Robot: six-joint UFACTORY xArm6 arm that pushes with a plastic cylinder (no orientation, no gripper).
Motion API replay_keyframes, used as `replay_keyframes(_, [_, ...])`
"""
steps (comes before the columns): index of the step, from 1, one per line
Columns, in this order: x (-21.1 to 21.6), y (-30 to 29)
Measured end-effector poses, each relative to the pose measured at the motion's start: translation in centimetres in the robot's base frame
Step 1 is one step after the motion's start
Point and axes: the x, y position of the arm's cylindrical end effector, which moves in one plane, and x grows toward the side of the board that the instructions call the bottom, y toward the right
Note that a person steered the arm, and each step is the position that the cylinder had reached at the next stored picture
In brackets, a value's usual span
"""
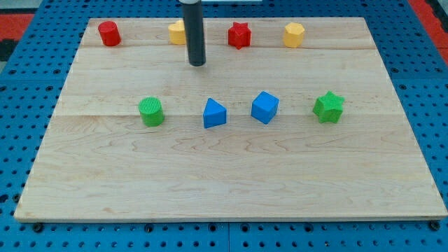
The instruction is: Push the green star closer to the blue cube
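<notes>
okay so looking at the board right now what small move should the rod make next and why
Probably carry my tip toward the view's right and down, to the far right side of the green star. The tip now sits near the view's top, beside the yellow block, touching neither target. The blue cube lies left of the star, so the push must come from the star's right.

One raised view, angled down across the whole wooden board [231,182], fairly near.

Bright, even overhead light, soft short shadows under the blocks, sharp focus throughout, no glare.
</notes>
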Motion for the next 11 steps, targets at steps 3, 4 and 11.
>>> replay_keyframes(3, [2.1,9.7])
replay_keyframes(4, [2.1,13.4])
replay_keyframes(11, [10.8,25.4])
